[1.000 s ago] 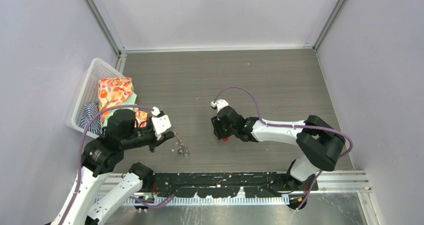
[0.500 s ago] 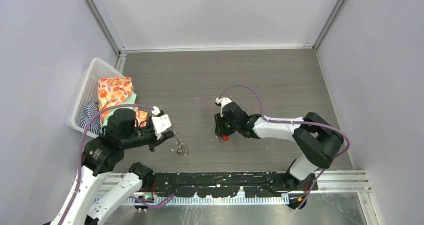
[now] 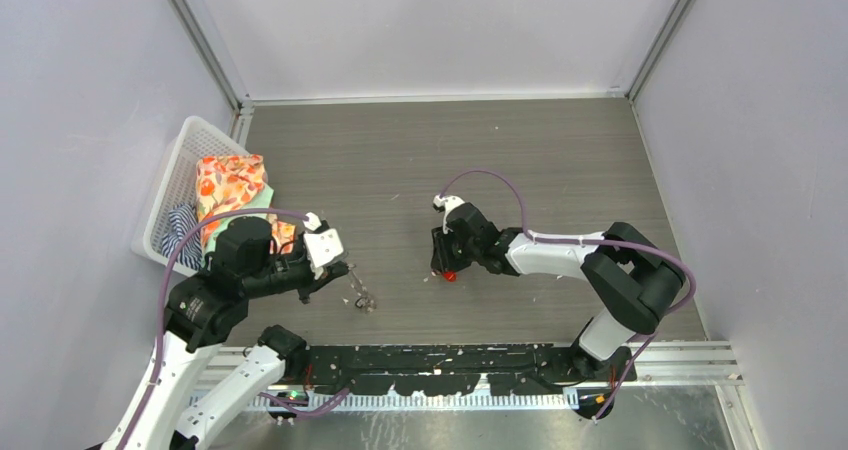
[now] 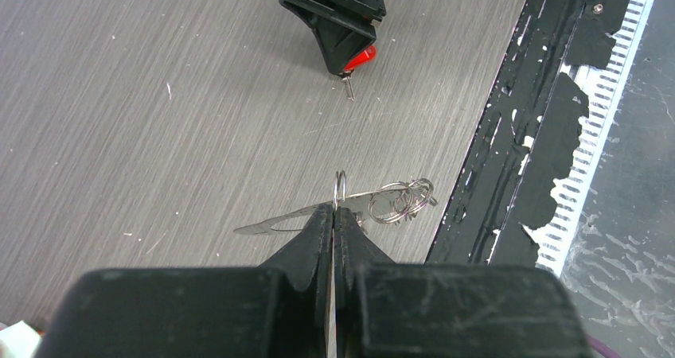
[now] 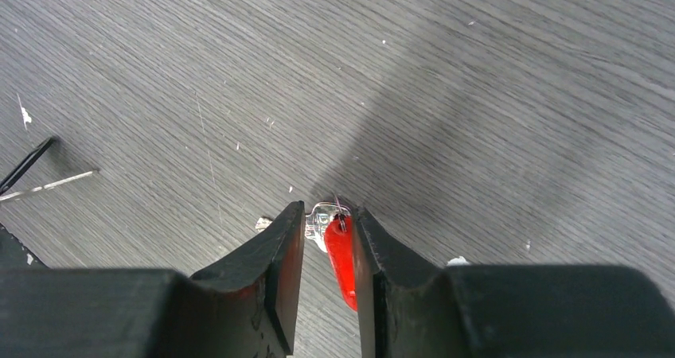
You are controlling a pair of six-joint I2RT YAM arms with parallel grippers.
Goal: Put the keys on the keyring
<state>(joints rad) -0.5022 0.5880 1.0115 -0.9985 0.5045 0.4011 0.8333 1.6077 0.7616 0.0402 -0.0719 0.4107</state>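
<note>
The keyring (image 4: pixel 394 201) is being pinched by the left gripper (image 4: pixel 334 212), whose fingers are being pressed tightly together with no gap showing between them. The thin wire loop is being gripped right at the fingertips. A cluster of small silver rings and keys is being carried just beyond the tips to one side, and a long flat blade is sticking out to the other side. Whether any of it is touching the table (image 4: pixel 159 95) cannot be told.

The red key (image 5: pixel 341 254) is being straddled by the right gripper (image 5: pixel 328 210), which is being pointed down at the table. Its jaws are being held narrowly spread. The red head is lying against one finger (image 5: pixel 374 247), while a sliver of space is showing between it and the other finger (image 5: pixel 278 254), so a firm pinch is not being shown. The key's silver end is sticking out just past the fingertips, at the table surface.

In the left wrist view, the right gripper and the red key are being seen straight ahead of the left fingertips, well apart from the keyring. A white basket (image 3: pixel 178 170) of coloured cloths (image 3: pixel 228 182) is being kept behind the left gripper, on its outer side.
</note>
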